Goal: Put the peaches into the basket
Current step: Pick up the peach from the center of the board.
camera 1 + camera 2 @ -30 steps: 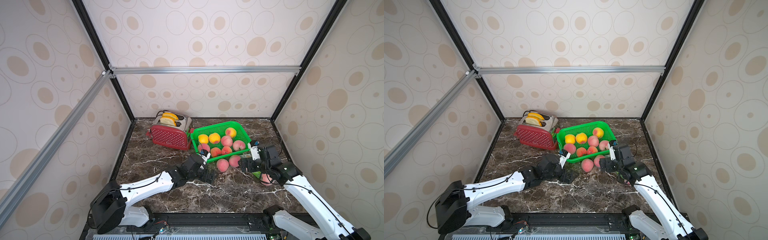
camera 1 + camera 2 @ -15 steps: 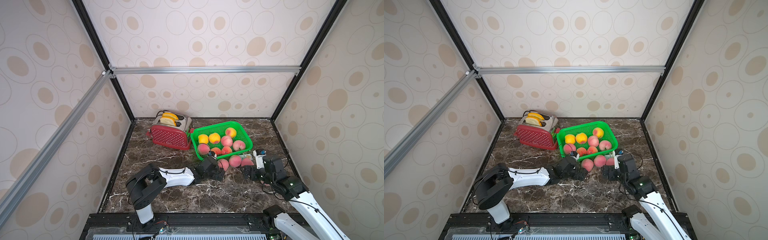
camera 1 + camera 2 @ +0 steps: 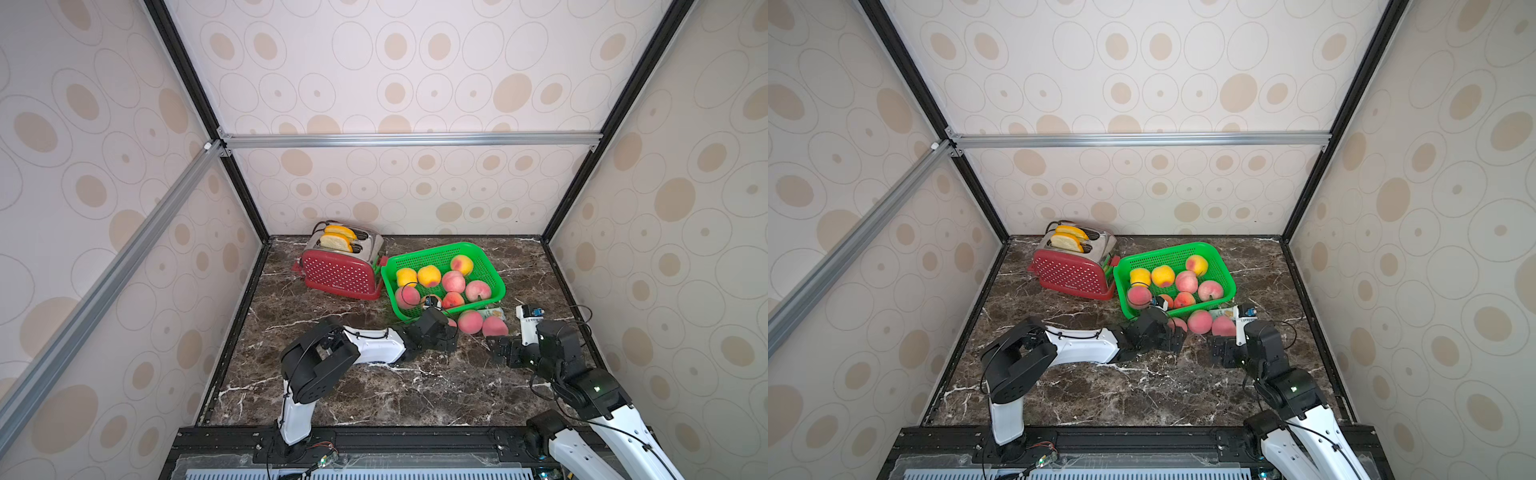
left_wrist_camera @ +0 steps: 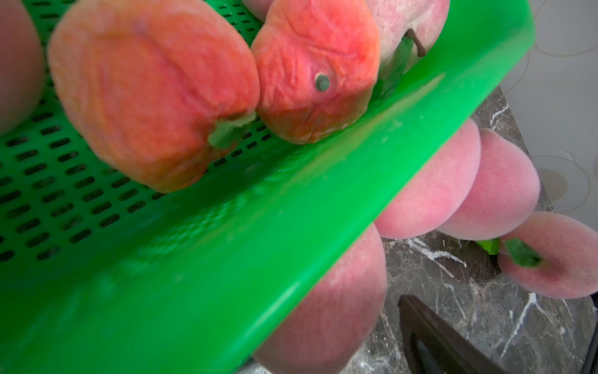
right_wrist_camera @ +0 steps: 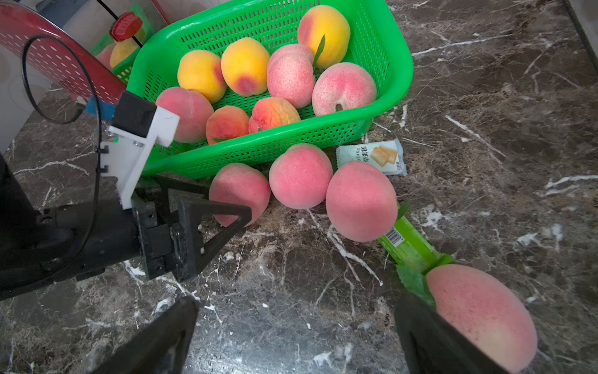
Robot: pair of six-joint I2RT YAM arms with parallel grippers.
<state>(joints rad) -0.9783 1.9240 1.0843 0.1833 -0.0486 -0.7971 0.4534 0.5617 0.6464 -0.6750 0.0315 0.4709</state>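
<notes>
left fingers [image 5: 187, 233] spread wide, gripping nothing. They lie low over the tabletop [image 5: 291, 275], right at the basket's near wall. The end pink peach [image 5: 239, 192] of the loose row sits at the tips, more or less between them; can't tell if either tip touches it

right fingers [image 5: 155, 340] also wide apart, with bare marble between them and nothing held. A leafy pink peach [image 5: 479, 317] lies against the outer side of one finger, outside the gap

basket [image 5: 259, 150]: green mesh, upright on the tabletop. I count eight peaches in it:
- two yellow peaches [image 5: 200, 73] side by side
- one yellow-red peach [image 5: 323, 32] at the far end
- three pink
- two wrinkled orange-red peaches [image 5: 273, 113] against the near wall; the left wrist view has them right behind the rim, large and clear

four peaches are not in the basket. Three pink ones sit packed in a row just beside the near wall, the end pink peach among them, and the leafy one is apart by the right fingers

also on the tabletop:
- pale snack packet [image 5: 372, 157] by the basket corner
- green wrapper [image 5: 411, 249] running between the row's last peach and the leafy one

red toaster [image 3: 340, 274] stands just beside the basket, with two bread slices [image 3: 338, 241] in its slots
</notes>
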